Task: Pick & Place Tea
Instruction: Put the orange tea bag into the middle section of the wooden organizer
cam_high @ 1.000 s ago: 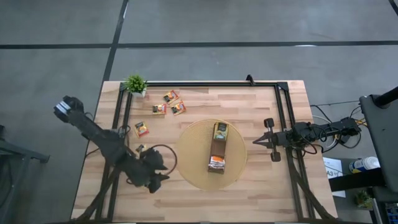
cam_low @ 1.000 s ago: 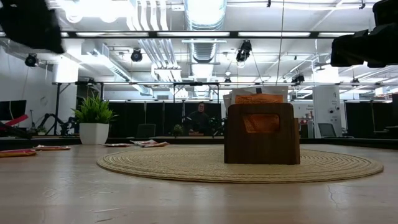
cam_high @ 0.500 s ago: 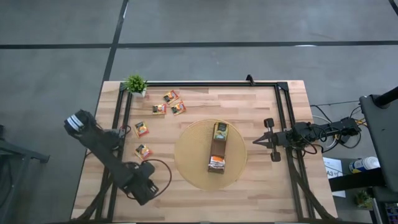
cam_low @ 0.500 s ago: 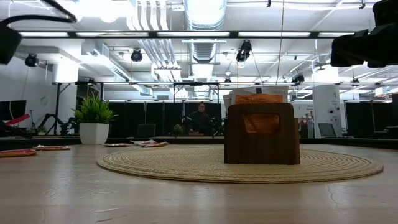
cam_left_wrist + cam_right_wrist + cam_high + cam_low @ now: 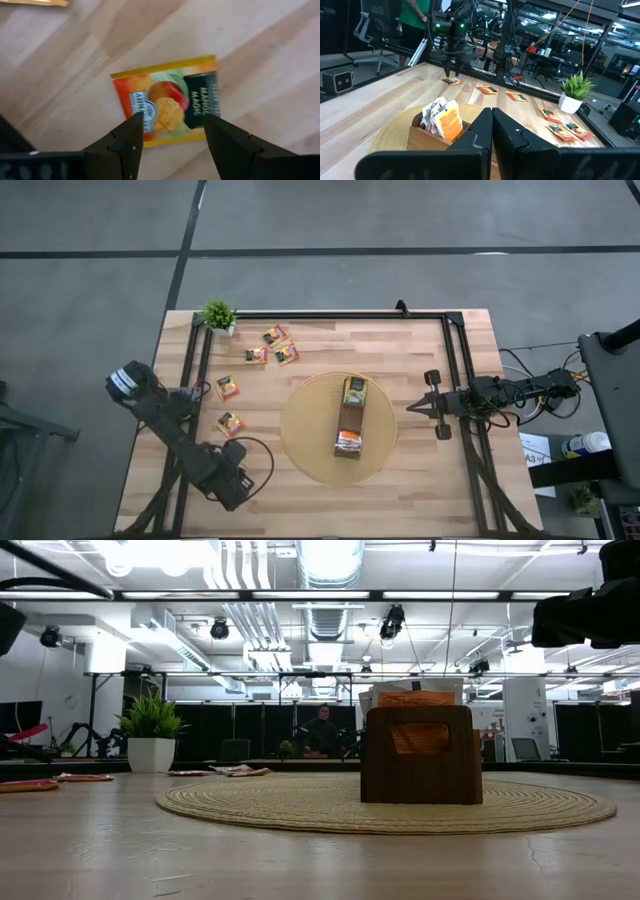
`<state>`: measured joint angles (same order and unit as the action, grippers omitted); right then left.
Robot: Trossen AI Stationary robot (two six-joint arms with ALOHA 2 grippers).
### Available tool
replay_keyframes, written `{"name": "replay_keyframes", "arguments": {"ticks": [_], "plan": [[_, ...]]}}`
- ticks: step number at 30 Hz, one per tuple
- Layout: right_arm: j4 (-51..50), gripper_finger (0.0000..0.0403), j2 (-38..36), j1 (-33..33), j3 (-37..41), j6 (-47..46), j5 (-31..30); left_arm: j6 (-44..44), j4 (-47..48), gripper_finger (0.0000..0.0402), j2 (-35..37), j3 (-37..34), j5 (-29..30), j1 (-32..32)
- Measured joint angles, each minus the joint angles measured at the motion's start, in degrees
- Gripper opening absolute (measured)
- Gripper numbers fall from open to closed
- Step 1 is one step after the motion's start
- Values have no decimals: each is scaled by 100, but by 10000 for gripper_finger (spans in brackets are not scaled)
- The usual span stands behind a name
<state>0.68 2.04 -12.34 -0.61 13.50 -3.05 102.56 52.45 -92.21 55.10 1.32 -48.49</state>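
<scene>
An orange-and-yellow tea sachet [image 5: 165, 102] lies flat on the wooden table. My left gripper [image 5: 172, 145] hangs open just above it, pointing down, one finger over each side of its near edge. In the high view this gripper [image 5: 228, 480] hides that sachet. The right wrist view shows the left gripper [image 5: 451, 70] over the sachet [image 5: 452, 80]. Several more tea sachets [image 5: 230, 423] lie flat on the table's left half. A long brown box [image 5: 350, 420] holding sachets stands on a round woven mat [image 5: 300, 445]. My right gripper [image 5: 412, 408] waits shut at the mat's right.
A small potted plant [image 5: 217, 315] stands at the far left corner. Black frame rails [image 5: 200, 370] run along the table's left, far and right sides. Bare wood lies near the front edge. A person in green [image 5: 412, 15] stands beyond the table's left side.
My left arm has dropped toward the table and swung a little toward the near left corner, its wrist turning as it went, and is still moving slowly. The sachet left of the mat, half covered by the arm before, now shows whole.
</scene>
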Motion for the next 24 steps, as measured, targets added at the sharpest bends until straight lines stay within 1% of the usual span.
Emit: {"name": "replay_keyframes", "arguments": {"ticks": [3,7,12,14,17,20,22,23,24], "plan": [[-1,8,0,0,0,0,2,141,42,202,-79,-62,-11,0],[-1,8,0,0,-1,0,2,228,-37,202,-211,-241,-283,2],[1,8,0,0,-1,0,1,252,-437,201,-259,-503,-400,7],[1,8,0,0,-1,0,0,264,-663,194,-255,-529,-496,2],[1,8,0,0,-1,0,1,277,-685,157,-237,-542,-560,4],[1,8,0,0,-1,0,0,233,-703,94,-225,-548,-570,2],[1,8,0,0,-1,0,0,127,-713,41,-225,-550,-568,2],[1,8,0,0,-1,0,0,82,-737,22,-225,-552,-558,2],[1,8,0,0,-1,0,0,57,-753,13,-225,-552,-550,2]]}}
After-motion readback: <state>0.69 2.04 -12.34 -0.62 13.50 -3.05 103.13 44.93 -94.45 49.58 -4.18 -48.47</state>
